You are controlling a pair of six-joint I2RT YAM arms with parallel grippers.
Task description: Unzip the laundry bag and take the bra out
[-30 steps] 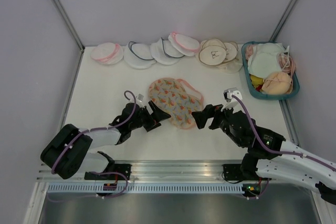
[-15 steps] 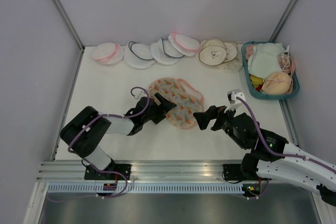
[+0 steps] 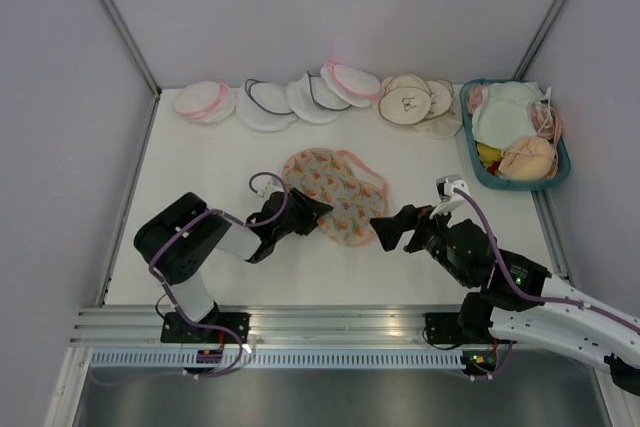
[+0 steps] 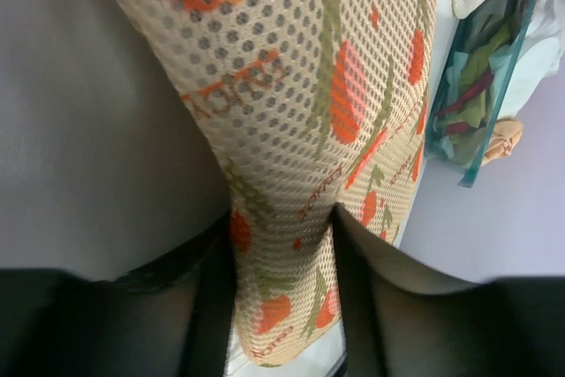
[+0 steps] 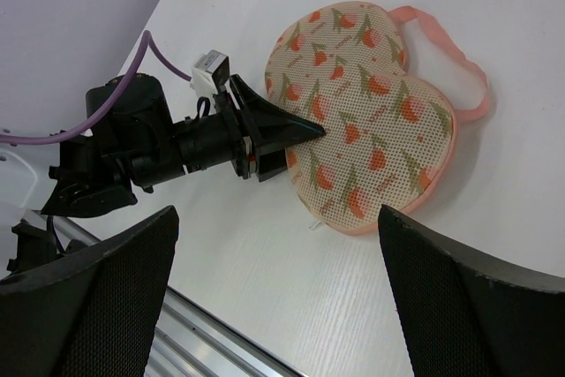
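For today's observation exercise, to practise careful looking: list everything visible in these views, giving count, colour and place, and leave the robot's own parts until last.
laundry bag: one, cream with orange and green prints, pink trim, mid-table.
white round pouches: at least four, overlapping, back edge, left.
beige round pouches: two or three, back edge, right of those.
basket: one, teal, back right corner.
garments: several, white and peach, in the basket.
table: one, white, under everything.
left gripper: one, black, closing on the bag's near-left edge.
right gripper: one, black, open, beside the bag's near-right edge.
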